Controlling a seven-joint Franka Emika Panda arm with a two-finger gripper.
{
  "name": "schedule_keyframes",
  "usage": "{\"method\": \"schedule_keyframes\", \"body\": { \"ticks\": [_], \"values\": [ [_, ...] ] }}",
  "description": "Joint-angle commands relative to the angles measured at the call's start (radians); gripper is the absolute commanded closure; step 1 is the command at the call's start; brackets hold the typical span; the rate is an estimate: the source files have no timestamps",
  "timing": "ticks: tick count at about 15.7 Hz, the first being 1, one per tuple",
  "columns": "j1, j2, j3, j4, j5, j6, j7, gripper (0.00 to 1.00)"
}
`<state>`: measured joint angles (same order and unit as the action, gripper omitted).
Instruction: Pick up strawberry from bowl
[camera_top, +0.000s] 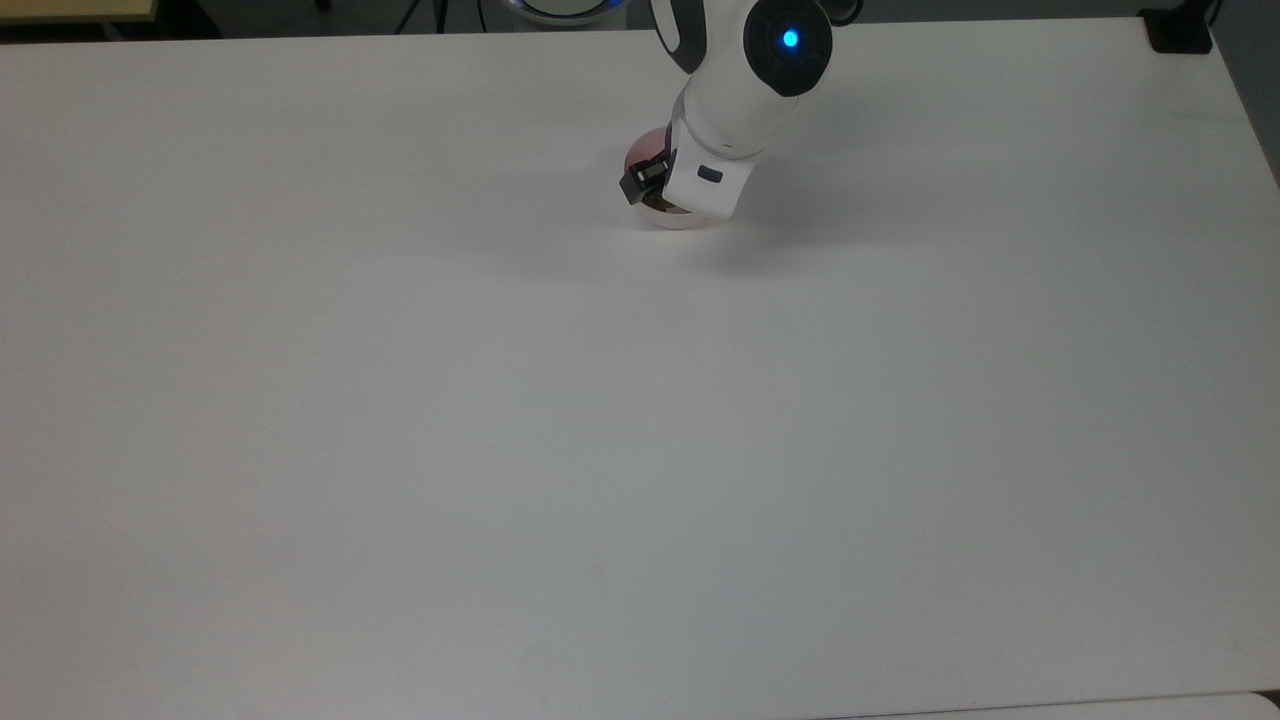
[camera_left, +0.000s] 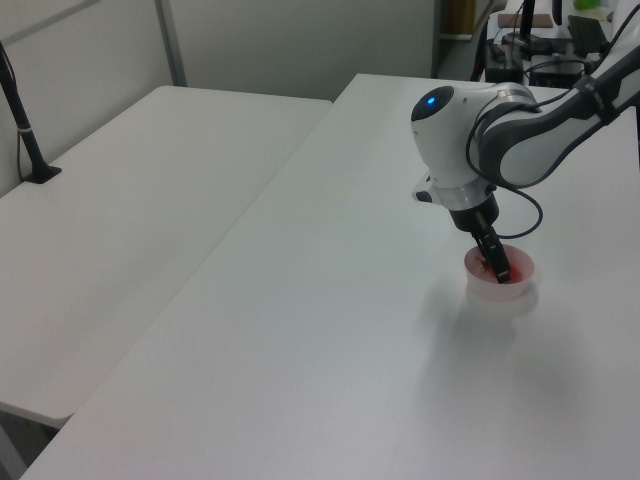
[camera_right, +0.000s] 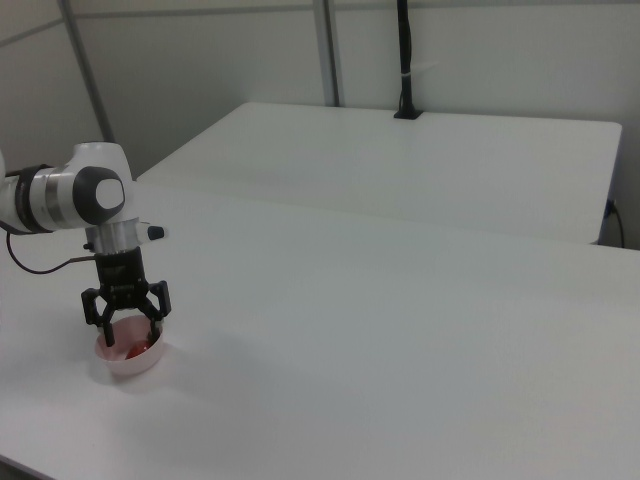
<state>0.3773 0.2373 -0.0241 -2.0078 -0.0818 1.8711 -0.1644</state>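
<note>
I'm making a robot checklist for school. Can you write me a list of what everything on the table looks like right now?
Surface: plain white table, bare apart from the bowl.
Job's things: small round pale pink plastic bowl upright on the table; small glossy red strawberry lying inside it.
Clutter: nothing seen.
Gripper: black two-finger gripper lowered into the bowl, fingers open on either side of the strawberry.
Cables: black cable looping along the arm.
Surroundings: second white table alongside, with a black post; grey partition walls.
</note>
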Motion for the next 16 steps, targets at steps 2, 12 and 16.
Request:
{"method": "schedule_keyframes", "body": {
  "ticks": [2,12,16],
  "values": [
    [0.014,-0.007,0.000,-0.031,0.014,0.048,0.033,0.15],
    [0.011,0.002,0.009,-0.031,0.004,0.056,0.025,0.72],
    [0.008,-0.007,0.009,-0.026,0.005,0.042,0.023,0.72]
  ]
}}
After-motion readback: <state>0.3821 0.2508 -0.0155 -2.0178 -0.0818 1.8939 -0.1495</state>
